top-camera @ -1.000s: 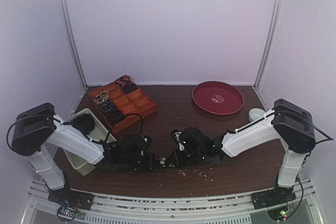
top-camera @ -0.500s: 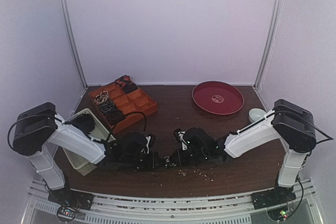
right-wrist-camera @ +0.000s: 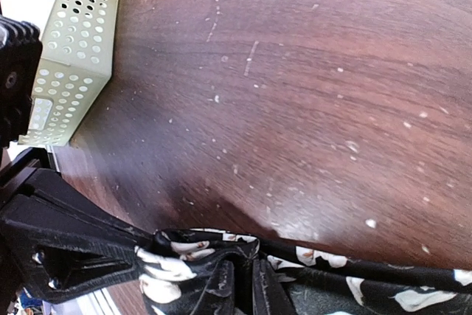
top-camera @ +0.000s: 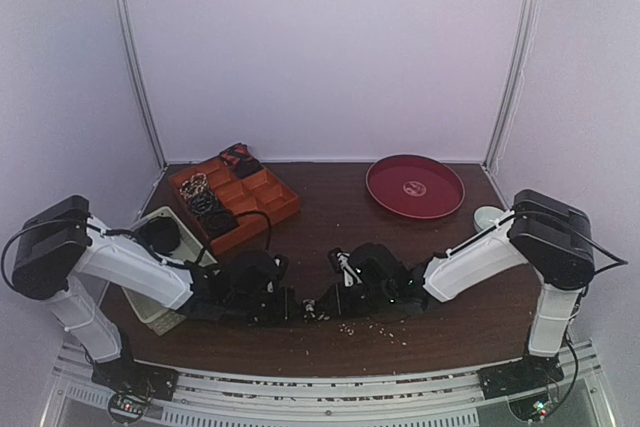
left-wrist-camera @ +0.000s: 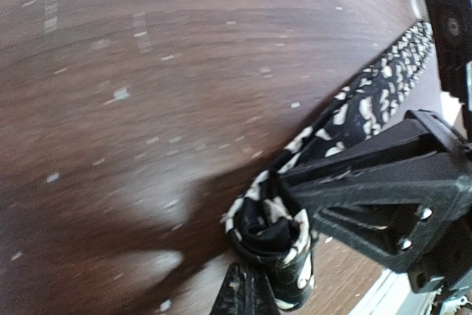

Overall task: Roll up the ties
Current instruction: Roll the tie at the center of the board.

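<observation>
A black tie with white specks (left-wrist-camera: pixel 366 101) lies on the dark wood table near the front edge, one end wound into a small coil (left-wrist-camera: pixel 274 232). My left gripper (top-camera: pixel 291 306) is shut on that coiled end. My right gripper (right-wrist-camera: pixel 245 287) meets it head-on, shut on the tie right beside the coil, and the strip (right-wrist-camera: pixel 383 285) trails off to the right. In the top view the two grippers almost touch, with the tie (top-camera: pixel 316 309) between them. More rolled ties (top-camera: pixel 212 209) fill compartments of the orange tray, and a reddish one (top-camera: pixel 238 158) sits at its far corner.
The orange compartmented tray (top-camera: pixel 262 197) stands at the back left. A white perforated basket (top-camera: pixel 158 247) is beside my left arm. A red plate (top-camera: pixel 415 187) lies at the back right, with a white cup (top-camera: pixel 489 217) near it. Pale crumbs (top-camera: pixel 375 327) dot the table.
Both grippers have stayed low at the front centre, gripping the tie. The left arm's shoulder and upper link have shifted a little left and down. The right arm has barely moved.
</observation>
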`<act>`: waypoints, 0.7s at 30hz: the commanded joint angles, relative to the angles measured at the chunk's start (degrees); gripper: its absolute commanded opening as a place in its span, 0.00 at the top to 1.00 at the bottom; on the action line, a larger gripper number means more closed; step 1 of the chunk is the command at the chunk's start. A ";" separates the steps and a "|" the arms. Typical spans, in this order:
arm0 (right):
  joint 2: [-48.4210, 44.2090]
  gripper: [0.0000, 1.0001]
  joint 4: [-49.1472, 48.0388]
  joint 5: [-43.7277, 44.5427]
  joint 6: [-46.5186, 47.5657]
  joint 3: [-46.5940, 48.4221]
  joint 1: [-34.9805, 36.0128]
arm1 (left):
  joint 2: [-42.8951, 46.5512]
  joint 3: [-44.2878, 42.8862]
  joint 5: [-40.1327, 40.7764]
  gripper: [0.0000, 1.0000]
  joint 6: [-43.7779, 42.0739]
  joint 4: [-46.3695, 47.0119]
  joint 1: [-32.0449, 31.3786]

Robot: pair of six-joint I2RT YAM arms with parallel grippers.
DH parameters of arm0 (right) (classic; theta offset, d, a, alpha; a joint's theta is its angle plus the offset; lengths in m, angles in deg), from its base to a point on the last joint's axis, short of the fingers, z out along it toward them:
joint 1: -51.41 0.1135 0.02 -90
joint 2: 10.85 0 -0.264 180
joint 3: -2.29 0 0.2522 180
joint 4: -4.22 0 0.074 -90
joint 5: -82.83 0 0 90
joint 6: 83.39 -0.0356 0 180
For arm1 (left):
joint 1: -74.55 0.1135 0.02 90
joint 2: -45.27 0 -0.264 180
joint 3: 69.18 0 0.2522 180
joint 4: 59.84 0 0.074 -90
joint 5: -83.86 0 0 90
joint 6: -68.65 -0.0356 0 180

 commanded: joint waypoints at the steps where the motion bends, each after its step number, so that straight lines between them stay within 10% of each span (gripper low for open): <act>1: 2.20 0.89 2.61 -0.54 0.30 1.48 1.20 | 4.47 4.10 2.40 1.00 2.04 -4.73 -0.39; 21: -0.32 0.85 4.73 2.84 4.66 0.76 1.32 | -1.18 1.65 3.00 1.00 -1.04 6.20 -3.29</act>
